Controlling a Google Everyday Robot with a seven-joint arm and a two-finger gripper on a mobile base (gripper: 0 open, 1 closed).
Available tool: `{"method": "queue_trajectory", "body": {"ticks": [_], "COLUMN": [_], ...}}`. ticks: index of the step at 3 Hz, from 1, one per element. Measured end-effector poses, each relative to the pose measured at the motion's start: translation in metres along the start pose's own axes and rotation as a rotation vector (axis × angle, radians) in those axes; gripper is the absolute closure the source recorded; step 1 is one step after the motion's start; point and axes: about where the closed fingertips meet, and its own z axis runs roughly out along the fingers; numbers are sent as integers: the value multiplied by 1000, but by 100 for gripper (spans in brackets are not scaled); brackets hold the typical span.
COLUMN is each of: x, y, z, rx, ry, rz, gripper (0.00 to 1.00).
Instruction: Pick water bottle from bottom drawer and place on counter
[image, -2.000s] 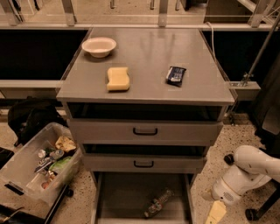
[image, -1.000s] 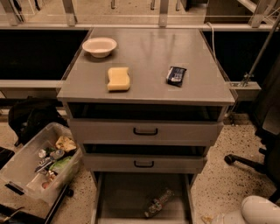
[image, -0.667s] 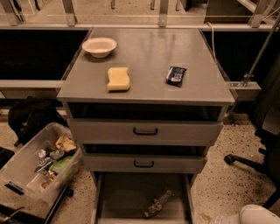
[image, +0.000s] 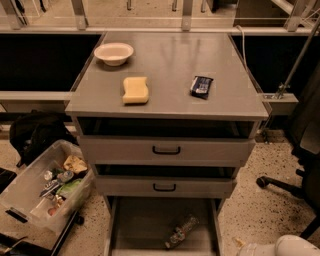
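Water bottle (image: 180, 231): one, bottom drawer (image: 139, 224); end effector unseen.

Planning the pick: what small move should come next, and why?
Probably bring the gripper, which is out of view, left over the water bottle: it lies on its side in the open bottom drawer, untouched, while only a white arm segment shows at the lower right.

Arm (image: 292, 246): only one white, rounded shell segment shows, sitting low at the bottom right of the camera view, forward of and well below the front right corner of the counter (image: 170, 57). A paler section extends left from it along the lower edge. Gripper: outside the view, not observable
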Motion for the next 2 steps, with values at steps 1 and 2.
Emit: {"method": "queue_trajectory", "body": {"ticks": [1, 2], "x": [-14, -35], "y": [-24, -59], "z": [14, 30], "rx": [14, 41], "ry": [-43, -118], "rz": [-93, -169], "gripper": [0, 0]}}
